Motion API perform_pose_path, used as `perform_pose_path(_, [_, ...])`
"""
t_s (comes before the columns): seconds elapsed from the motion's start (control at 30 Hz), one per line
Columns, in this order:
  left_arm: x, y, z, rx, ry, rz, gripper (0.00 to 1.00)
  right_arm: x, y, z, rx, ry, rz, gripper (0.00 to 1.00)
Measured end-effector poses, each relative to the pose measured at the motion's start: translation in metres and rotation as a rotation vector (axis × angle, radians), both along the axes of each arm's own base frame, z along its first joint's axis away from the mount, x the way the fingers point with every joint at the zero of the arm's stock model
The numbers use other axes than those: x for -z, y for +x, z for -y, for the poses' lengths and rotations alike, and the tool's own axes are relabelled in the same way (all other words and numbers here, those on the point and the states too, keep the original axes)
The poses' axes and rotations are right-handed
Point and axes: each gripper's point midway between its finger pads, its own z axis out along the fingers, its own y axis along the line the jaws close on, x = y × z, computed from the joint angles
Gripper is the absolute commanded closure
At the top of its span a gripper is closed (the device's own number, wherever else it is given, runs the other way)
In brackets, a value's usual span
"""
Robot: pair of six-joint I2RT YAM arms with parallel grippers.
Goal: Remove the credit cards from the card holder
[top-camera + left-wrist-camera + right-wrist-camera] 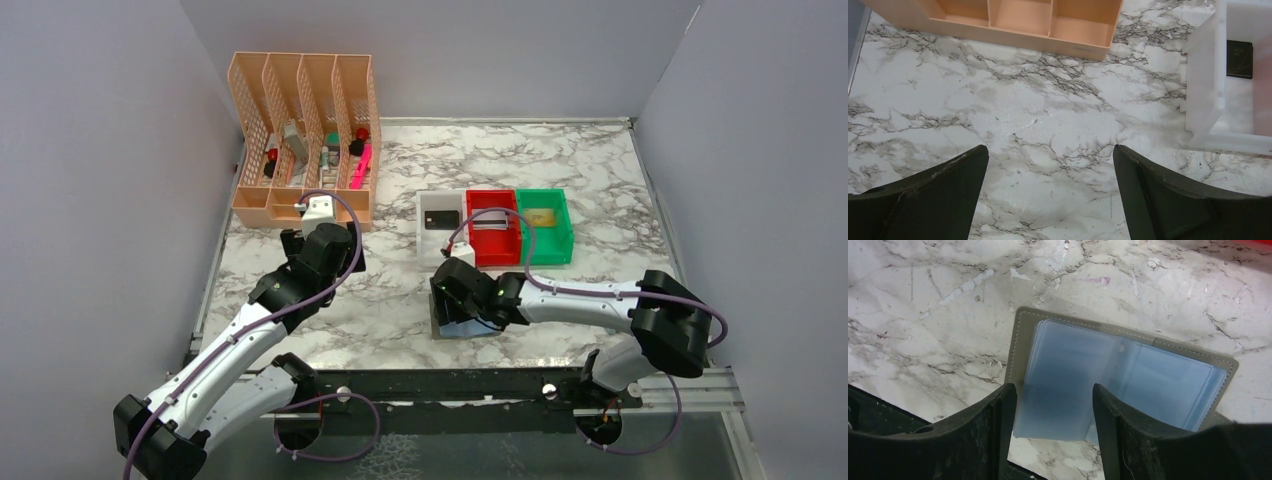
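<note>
The card holder (pixel 1168 377) lies open on the marble, grey rim up, its light-blue pockets looking bare. My right gripper (pixel 1054 392) hangs open just over it, and a loose blue pocket leaf shows between the fingers. From above, the card holder (pixel 468 327) sits near the table's front edge under that gripper (pixel 455 300). A black credit card (pixel 440 219) lies in the white bin, a silvery one (pixel 492 222) in the red bin, a gold one (pixel 540 217) in the green bin. My left gripper (pixel 1050 155) is wide open above bare marble, left of the bins.
The white bin (pixel 428 243), red bin (pixel 496 247) and green bin (pixel 552 247) stand in a row behind the holder. An orange mesh organiser (pixel 305 130) with pens and small items fills the back left. A black rail (pixel 450 385) runs along the near edge.
</note>
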Motion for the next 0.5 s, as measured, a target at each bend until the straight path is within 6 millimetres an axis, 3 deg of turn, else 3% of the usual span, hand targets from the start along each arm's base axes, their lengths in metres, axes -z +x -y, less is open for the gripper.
perform_pose_path(0.37, [0.0,0.0,0.0,-0.001,0.0,0.0,0.01,0.007,0.0,0.012,0.071,-0.022,-0.005,0.7])
perform_pose_path(0.47, [0.0,0.0,0.0,0.0,0.0,0.0,0.01,0.007,-0.003,0.019,0.09,-0.013,-0.009,0.71])
perform_pose_path(0.5, [0.0,0.0,0.0,0.0,0.0,0.0,0.01,0.006,-0.004,0.02,0.096,-0.006,-0.008,0.67])
